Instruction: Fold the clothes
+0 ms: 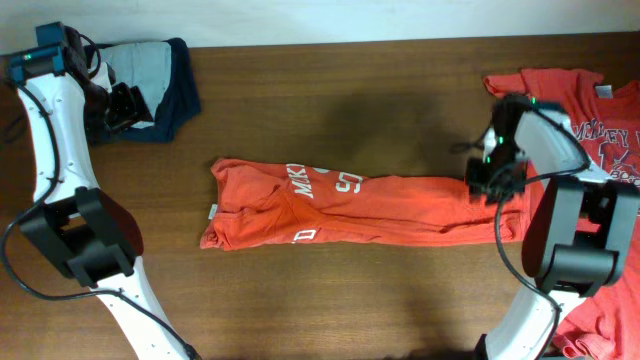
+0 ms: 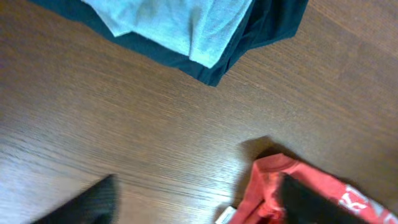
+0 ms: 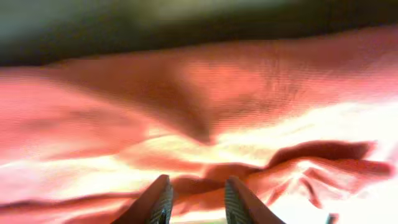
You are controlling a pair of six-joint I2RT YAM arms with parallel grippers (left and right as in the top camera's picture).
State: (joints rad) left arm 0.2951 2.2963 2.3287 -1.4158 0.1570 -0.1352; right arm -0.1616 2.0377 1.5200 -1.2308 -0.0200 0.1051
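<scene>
An orange-red T-shirt [image 1: 350, 205] with white lettering lies in the middle of the table, folded lengthwise into a long band. My right gripper [image 1: 497, 187] is at the band's right end. In the right wrist view its fingers [image 3: 196, 202] are partly open just above the shirt's fabric [image 3: 205, 99], not yet closed on it. My left gripper [image 1: 122, 105] is at the far left back, well away from the shirt. Its fingers [image 2: 199, 208] are wide apart and empty above the wood, and the shirt's collar corner [image 2: 267, 186] shows at the lower right.
A folded dark blue and grey garment [image 1: 160, 85] lies at the back left, also seen in the left wrist view [image 2: 199, 31]. A pile of more red T-shirts [image 1: 600, 110] lies at the right edge. The wooden table [image 1: 330, 300] shows bare wood in front of the shirt.
</scene>
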